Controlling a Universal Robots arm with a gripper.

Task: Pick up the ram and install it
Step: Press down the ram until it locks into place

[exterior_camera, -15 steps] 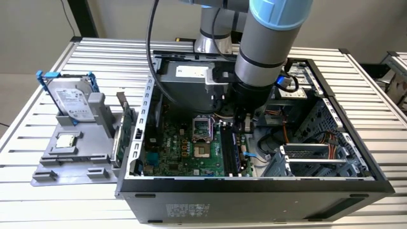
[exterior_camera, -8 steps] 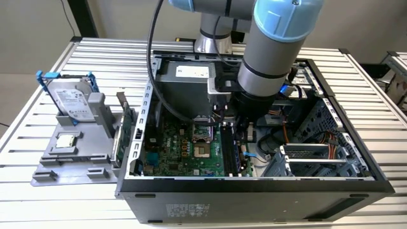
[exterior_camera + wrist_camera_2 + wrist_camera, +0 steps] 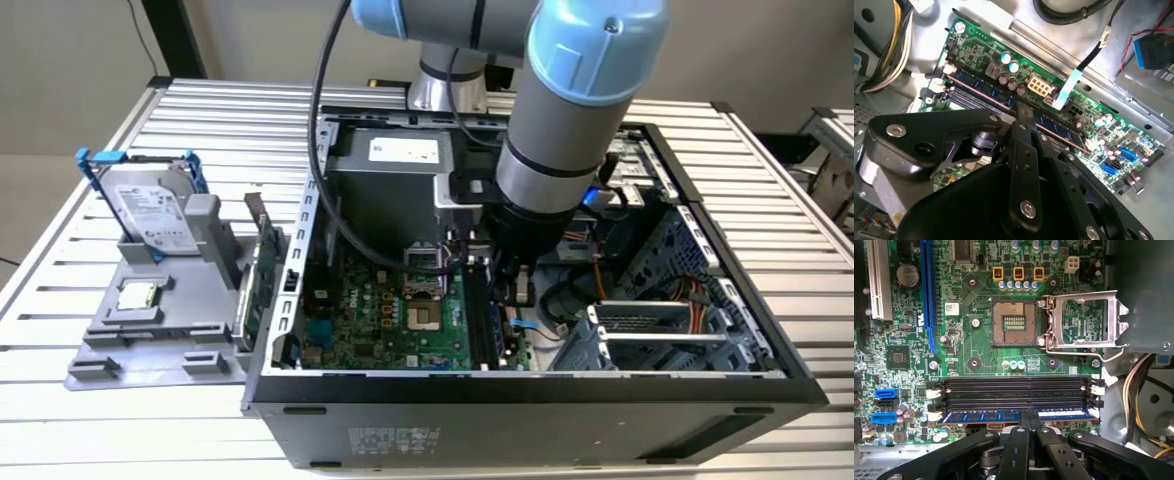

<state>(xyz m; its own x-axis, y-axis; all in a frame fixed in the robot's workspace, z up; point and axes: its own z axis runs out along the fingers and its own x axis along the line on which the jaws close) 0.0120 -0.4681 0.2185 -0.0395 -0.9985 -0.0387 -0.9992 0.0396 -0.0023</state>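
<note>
The ram [image 3: 979,416], a slim green stick with blue labels, lies in the motherboard's outermost black slot, seen along its top edge. It also runs diagonally across the second wrist view as the ram [image 3: 1056,126]. My gripper [image 3: 1029,416] is shut, and its joined fingertips rest on the middle of the ram's top edge without clasping its faces. In the second wrist view the gripper [image 3: 1021,111] touches the stick at the same spot. From the exterior view, my gripper [image 3: 514,290] reaches down inside the open computer case [image 3: 534,385].
Beside the ram are empty black slots [image 3: 1014,388] with white end latches [image 3: 933,393]. Further off is the open processor socket [image 3: 1015,322]. Yellow cables [image 3: 1141,380] hang by the slot ends. Outside the case, a grey holder [image 3: 147,345] carries a hard drive [image 3: 147,210], a processor chip [image 3: 139,296] and a green expansion card.
</note>
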